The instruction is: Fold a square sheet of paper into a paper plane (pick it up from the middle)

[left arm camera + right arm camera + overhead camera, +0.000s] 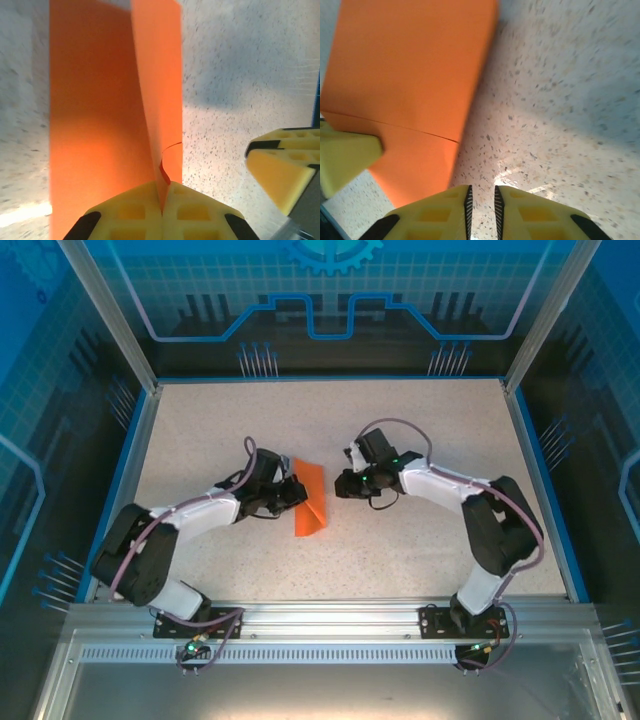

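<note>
L gripper [162,205] is pinched shut on a raised flap of the folded orange paper sheet [310,500]. The sheet sits mid-table betw. the two arms, rest of it lying flat. R gripper [482,202] hangs just beside the sheet's edge, jaws a narrow slit w/ nothing in them. Paper looks v. light and floppy, w/ a small nick or curl by the pinch, so prob. tears if tugged. Best held gently at the fold. Speckled table [450,420] beyond.

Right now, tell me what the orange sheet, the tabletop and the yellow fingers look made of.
Orange sheet: thin matte paper; it takes a sharp crease and stands up in a fold. Tabletop: pale speckled surface, probably laminate or stone-look composite; faintly glossy. Yellow fingers: moulded matte plastic or rubber, with recessed pockets.
</note>
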{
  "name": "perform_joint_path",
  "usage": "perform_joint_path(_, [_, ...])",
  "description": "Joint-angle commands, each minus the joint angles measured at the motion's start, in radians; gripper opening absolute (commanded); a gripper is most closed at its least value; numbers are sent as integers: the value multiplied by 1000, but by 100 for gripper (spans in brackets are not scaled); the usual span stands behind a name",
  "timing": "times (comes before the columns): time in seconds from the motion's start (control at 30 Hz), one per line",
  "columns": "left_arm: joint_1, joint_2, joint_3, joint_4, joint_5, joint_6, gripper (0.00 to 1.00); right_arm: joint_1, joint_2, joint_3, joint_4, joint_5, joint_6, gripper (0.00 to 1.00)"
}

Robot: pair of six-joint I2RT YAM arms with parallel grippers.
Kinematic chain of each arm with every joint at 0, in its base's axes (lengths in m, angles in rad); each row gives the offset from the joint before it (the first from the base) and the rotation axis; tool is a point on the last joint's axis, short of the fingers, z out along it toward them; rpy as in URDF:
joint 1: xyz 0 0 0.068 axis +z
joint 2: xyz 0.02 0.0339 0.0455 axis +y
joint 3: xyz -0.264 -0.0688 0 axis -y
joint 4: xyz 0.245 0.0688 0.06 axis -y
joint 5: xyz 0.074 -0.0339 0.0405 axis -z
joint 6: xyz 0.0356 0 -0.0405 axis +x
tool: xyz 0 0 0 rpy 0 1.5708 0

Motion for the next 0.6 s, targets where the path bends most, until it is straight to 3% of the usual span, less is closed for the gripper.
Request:
perform_joint_path(0.0, [5, -98, 139, -373, -236, 177, 6, -21, -78, -44, -8, 122, 26, 29])
perform_joint_path(0.17, [5, -158, 294, -642, -486, 293, 6, -44, -179, -119, 13, 218, 66, 56])
perform_joint_path(0.4, [-37, -33, 401, -735, -725, 322, 6, -80, -319, -228, 41, 298, 82, 90])
perform_joint_path(0.57, [-114, 171, 506, -801, -917, 297, 6, -116, -423, -286, 36, 335, 95, 99])
